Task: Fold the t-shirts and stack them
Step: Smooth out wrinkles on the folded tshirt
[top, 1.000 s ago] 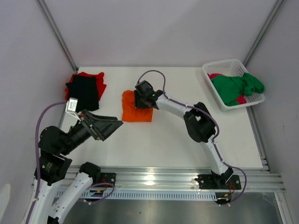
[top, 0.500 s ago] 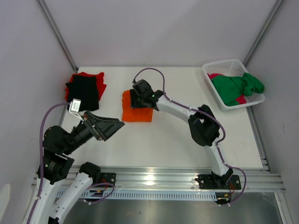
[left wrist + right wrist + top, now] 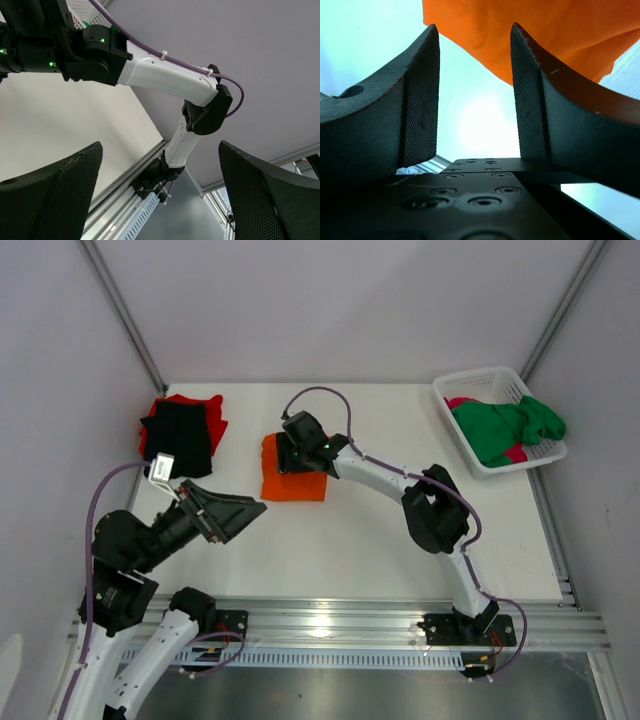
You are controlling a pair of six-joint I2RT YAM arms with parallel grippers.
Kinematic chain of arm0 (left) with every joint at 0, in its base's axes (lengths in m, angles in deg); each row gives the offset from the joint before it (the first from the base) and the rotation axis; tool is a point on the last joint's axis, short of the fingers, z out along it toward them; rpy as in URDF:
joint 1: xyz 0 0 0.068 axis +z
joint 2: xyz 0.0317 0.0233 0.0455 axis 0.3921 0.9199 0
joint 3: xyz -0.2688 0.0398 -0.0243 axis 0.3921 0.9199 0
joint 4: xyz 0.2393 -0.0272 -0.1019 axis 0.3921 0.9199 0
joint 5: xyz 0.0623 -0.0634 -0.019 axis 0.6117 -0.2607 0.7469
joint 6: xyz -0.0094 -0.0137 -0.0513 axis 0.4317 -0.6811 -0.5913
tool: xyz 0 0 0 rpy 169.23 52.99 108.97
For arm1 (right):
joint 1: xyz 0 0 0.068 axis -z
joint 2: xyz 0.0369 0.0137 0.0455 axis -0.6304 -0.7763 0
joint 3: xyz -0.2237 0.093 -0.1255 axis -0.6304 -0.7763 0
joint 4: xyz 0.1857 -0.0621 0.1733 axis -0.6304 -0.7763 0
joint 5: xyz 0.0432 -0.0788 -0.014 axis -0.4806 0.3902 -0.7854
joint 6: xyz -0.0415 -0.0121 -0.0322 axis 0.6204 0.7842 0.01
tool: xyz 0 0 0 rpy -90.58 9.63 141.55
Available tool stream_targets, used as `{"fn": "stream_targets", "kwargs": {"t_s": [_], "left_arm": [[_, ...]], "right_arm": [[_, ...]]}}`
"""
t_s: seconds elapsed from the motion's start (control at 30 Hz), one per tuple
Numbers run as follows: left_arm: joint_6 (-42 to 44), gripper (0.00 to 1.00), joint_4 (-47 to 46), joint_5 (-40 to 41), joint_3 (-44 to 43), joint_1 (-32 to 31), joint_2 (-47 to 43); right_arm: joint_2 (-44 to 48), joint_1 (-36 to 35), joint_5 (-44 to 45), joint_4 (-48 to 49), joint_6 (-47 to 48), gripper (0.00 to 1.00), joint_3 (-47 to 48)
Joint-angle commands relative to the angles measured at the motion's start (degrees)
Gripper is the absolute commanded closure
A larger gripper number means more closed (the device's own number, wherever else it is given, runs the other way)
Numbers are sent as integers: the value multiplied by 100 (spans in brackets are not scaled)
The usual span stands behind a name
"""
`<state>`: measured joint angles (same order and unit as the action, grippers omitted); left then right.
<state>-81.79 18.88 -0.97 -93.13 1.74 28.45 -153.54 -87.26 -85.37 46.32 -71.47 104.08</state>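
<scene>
From above, the folded orange shirt (image 3: 296,484) lies on the tabletop (image 3: 350,540). The right pincer (image 3: 292,458) is over its far edge. The left pincer (image 3: 240,518) hangs near-left of it. Far-left of it, a black shirt (image 3: 180,440) lies on a red shirt (image 3: 207,412). Far-right of it, a basket (image 3: 478,375) holds green (image 3: 512,430) and pink (image 3: 461,402) shirts.

Left wrist: the jaws gape wide, empty, facing the right arm (image 3: 165,80).

Right wrist: the jaws stand partly open, nothing between them; the orange shirt lies just past the fingertips (image 3: 422,95).
</scene>
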Motion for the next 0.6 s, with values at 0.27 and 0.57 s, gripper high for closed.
{"fn": "stream_targets", "kwargs": {"t_s": [0.27,0.57], "left_arm": [[29,1,215,129,-291,34,-74],[-33,0,224,155,-212,34,-66]], "right_arm": [[-553,99,-90,-577,-449,47,102],[-430,20,271,-1596,-1081,47,-206]]}}
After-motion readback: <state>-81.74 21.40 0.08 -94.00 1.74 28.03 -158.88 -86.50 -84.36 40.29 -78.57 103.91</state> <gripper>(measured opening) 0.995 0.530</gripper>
